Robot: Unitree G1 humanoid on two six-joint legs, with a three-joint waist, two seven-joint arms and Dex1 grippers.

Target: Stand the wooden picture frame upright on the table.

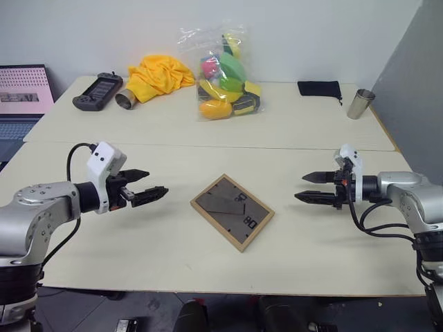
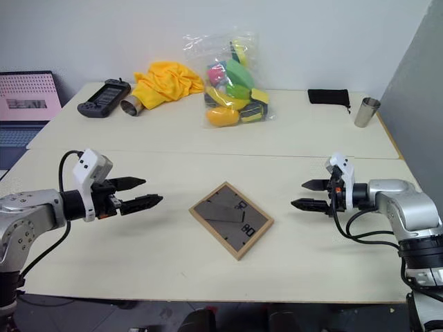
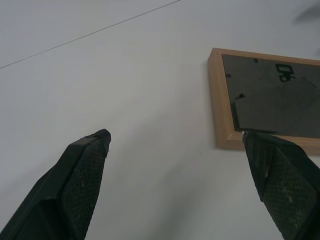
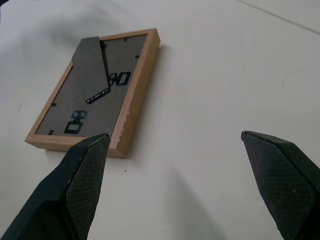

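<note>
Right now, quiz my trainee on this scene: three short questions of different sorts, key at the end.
1. True or false: the wooden picture frame lies flat with its back panel up.
2. Which holds the frame: A left gripper, B right gripper, C neither?
3. What stands at the table's far right corner?

Key: 1 true. 2 C, both grippers are open, off to either side of the frame. 3 A metal cup.

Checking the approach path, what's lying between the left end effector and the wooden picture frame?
Nothing: bare table separates the left end effector from the wooden picture frame, seen in the left eye view.
</note>
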